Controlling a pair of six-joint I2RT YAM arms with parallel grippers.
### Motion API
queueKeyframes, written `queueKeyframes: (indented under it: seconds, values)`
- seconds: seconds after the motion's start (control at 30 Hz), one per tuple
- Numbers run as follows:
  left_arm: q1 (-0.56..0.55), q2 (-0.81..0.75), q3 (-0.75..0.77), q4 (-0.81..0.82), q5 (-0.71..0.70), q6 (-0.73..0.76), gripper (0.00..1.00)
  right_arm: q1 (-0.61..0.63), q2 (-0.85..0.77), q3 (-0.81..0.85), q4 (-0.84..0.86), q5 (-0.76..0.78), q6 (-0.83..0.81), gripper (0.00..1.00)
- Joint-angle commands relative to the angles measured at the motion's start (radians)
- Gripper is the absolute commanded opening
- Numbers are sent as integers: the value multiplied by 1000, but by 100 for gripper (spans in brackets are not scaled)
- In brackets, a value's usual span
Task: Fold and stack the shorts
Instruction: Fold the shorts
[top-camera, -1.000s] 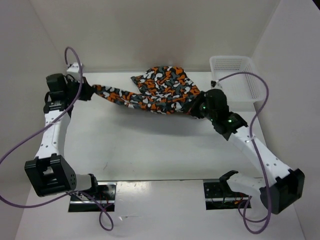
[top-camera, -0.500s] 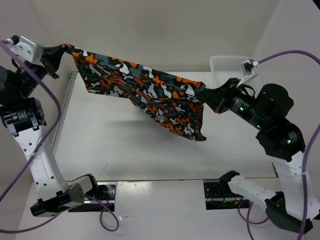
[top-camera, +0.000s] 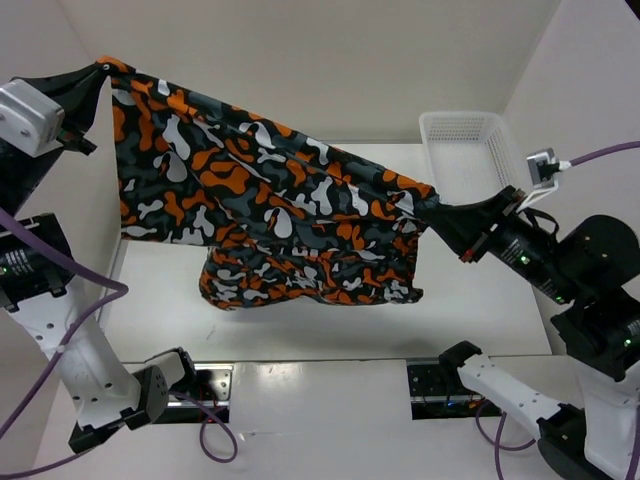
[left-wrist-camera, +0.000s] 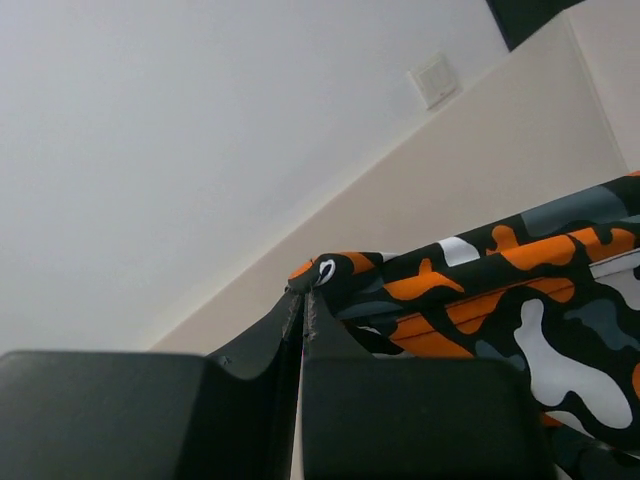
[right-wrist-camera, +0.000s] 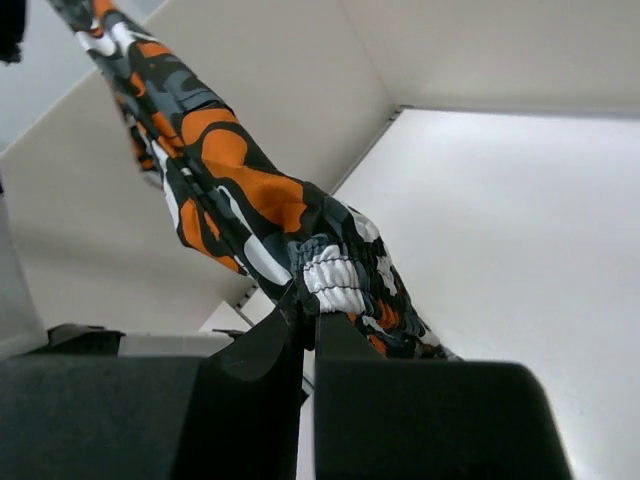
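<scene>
Camouflage fabric, bunched low a second ago, is now lifted off the table (top-camera: 300, 330) and spread wide, so the shorts (top-camera: 270, 225) are opened out for folding. One corner is pinched in the closed left gripper (top-camera: 98, 68), raised high; the other is clamped in the right gripper (top-camera: 437, 208), held lower near the white mesh basket (top-camera: 465, 135)

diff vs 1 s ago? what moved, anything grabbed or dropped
Both arms rose and swung apart, hoisting the shorts high above the table. Bunched low between the arms a second ago, they now hang spread in the air. The left pincer went up and left, the right pincer right and nearer. Nothing was taken or released: both stayed shut on the shorts. The basket did not move.
</scene>
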Motion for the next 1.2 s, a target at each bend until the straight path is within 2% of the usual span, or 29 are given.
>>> queueKeyframes:
  seconds: [0.0,0.1,0.3,0.47,0.6,0.67,0.77,0.87,0.9,0.97,1.0,1.03,1.07,1.1,1.17]
  values:
    - [29,107,-29,-5,-113,35,0,-9,-31,-142,-37,166,44,0]
    - [29,182,-79,-5,-75,35,0,0,-31,-269,43,249,66,0]
    - [-7,322,-177,-16,-76,35,0,-12,196,-316,144,332,57,0]
    - [-85,459,-220,-65,-101,35,0,-117,409,-302,250,271,23,0]
    - [-130,499,-292,-97,-138,35,0,-128,535,-302,287,220,-15,0]
    - [-148,489,-366,-114,-161,35,0,-128,576,-314,298,220,-15,0]
    - [-208,451,-553,-154,-196,35,0,-128,577,-355,310,210,-15,0]
    - [-303,401,-749,-186,-277,35,0,-138,577,-382,319,200,-26,0]
    - [-355,401,-778,-232,-330,35,3,-138,577,-397,319,200,-26,0]
    - [-418,401,-861,-249,-387,35,21,-138,549,-435,310,200,-26,0]
    - [-435,391,-886,-249,-406,35,33,-138,549,-444,310,200,-26,0]
    - [-454,391,-903,-261,-433,35,62,-138,535,-454,310,191,-26,0]
    - [-472,405,-912,-281,-458,35,72,-138,522,-472,310,191,-26,0]
    - [-506,419,-912,-293,-501,35,80,-138,521,-472,310,191,-26,0]
    - [-536,483,-902,-344,-539,35,87,-138,494,-496,310,191,-26,0]
